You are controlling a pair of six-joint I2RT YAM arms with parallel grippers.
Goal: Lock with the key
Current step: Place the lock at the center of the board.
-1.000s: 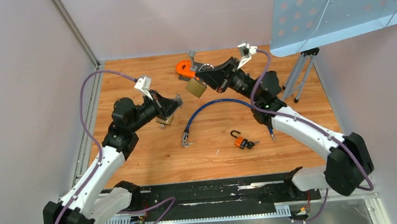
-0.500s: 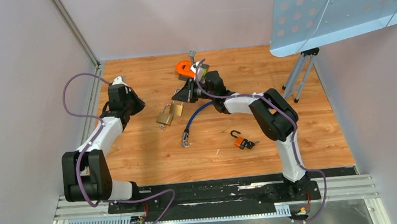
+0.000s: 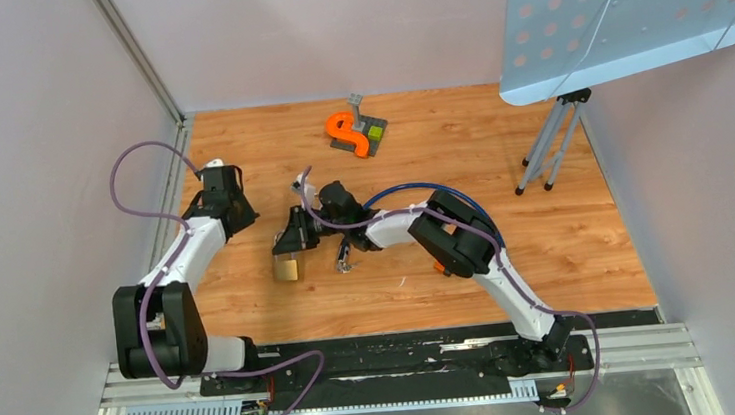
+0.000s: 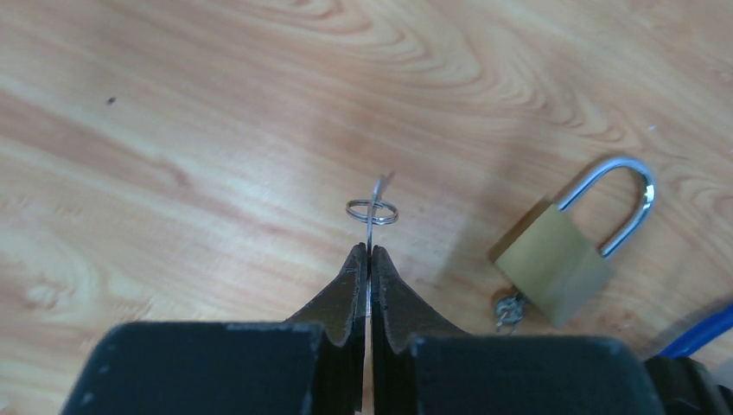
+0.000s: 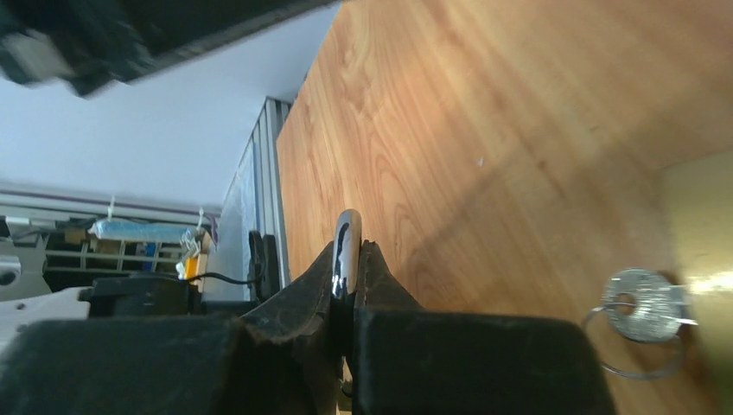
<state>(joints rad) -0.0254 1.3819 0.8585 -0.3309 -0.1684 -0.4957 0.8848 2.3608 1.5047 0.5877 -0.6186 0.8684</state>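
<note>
Judging from these views, little was done: the left gripper's jaws pinched a thin key by its ring, apart from the brass padlock at centre-left of the bench. The right gripper's jaws clamped its shackle (open or latched, unclear). Inserting and turning were not yet done.

**Robot body.** 2 arms, left arm and right arm, each built of white tubular links joined by rounded black joint housings. A purple cable loops along each arm. Left hand and right hand: matte black, wedge-tapered fingers.
</note>
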